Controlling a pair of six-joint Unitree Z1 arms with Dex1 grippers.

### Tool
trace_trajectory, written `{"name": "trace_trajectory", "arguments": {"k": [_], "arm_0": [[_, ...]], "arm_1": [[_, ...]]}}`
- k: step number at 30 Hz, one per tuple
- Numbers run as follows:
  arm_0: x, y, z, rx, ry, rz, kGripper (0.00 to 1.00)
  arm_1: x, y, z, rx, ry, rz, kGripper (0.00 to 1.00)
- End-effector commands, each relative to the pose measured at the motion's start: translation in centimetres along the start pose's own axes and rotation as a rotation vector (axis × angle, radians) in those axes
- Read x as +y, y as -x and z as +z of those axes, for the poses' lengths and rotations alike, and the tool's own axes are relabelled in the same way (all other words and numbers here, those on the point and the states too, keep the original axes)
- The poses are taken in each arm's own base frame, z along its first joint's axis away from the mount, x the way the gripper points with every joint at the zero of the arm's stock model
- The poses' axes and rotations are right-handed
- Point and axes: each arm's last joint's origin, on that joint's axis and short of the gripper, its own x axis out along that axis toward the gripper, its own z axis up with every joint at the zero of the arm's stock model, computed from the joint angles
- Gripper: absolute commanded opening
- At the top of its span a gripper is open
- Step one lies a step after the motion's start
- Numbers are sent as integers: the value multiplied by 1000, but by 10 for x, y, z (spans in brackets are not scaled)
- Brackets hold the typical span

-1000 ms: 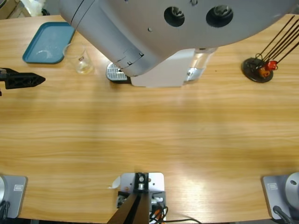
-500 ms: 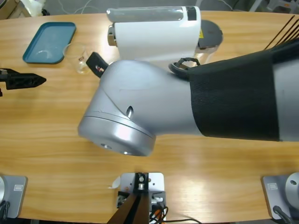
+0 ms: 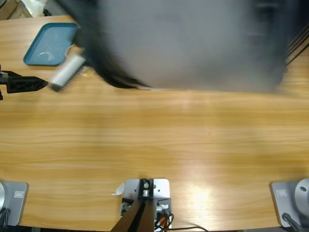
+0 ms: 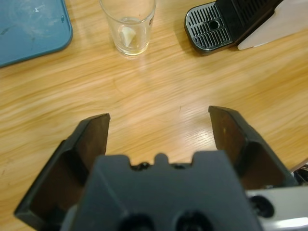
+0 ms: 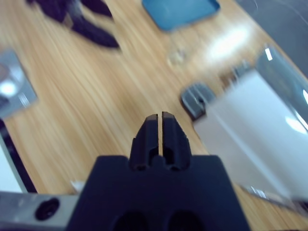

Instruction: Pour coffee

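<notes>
Left pincer (image 4: 159, 122) is wide and empty; right pincer (image 5: 160, 126) is pinched narrow, empty. Square the left jaws around the glass (image 4: 128, 26) beside the bench's blue tray (image 4: 29, 29) before closing.

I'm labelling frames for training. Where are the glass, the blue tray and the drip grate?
glass (image 4: 128, 26), left wrist view, its clear side wall.
blue tray (image 4: 29, 29), left wrist view, its flat floor.
drip grate (image 4: 208, 32), left wrist view, its slotted top.

Count: one glass (image 4: 128, 25), far left; one blue tray (image 4: 29, 29), far left; one white coffee machine (image 5: 250, 130), far centre; two grippers: left (image 4: 159, 127), right (image 5: 160, 122).
</notes>
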Motion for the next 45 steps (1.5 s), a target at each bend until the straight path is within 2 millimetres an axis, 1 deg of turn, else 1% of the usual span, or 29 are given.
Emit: {"name": "trace_trajectory", "arguments": {"k": [1, 3, 5, 7, 8, 10, 12, 18, 21, 25, 29, 35, 39, 45], "arm_0": [[0, -10, -7, 46, -15, -17, 989], [-1, -10, -7, 47, -18, -19, 983], [-1, -12, -6, 49, -23, -17, 987], [-2, -23, -3, 71, -64, -11, 987], [-2, -33, 1, 97, -85, -10, 987], [-4, -48, 8, 130, -116, -4, 987], [-5, -56, 15, 88, -143, -5, 989], [-3, -82, 35, -30, -150, 85, 991], [0, -98, 37, -15, -148, 144, 991], [7, -118, 33, 42, -132, 172, 994], [7, -135, 34, 46, -129, 165, 996], [11, -153, 46, -32, -116, 134, 996], [14, -167, 50, -33, -113, 101, 996], [16, -186, 48, -11, -107, 79, 996]], "arm_1": [[-34, 66, -76, 121, -36, -124, 1000], [-42, 78, -105, 140, -83, -144, 1000], [-50, 90, -130, 139, -106, -177, 1000], [-60, 105, -150, 137, -120, -243, 1000], [-63, 110, -158, 145, -115, -274, 1000], [-68, 114, -176, 155, -98, -295, 1000], [-69, 116, -187, 151, -113, -277, 997], [-77, 121, -194, 103, -191, -290, 996], [-81, 123, -197, 94, -215, -295, 996], [-85, 126, -203, 58, -235, -285, 996], [-84, 119, -203, 51, -224, -272, 996], [-85, 111, -202, 59, -207, -247, 1000], [-86, 106, -202, 61, -213, -247, 1000], [-88, 104, -207, 54, -217, -243, 1000]]}}
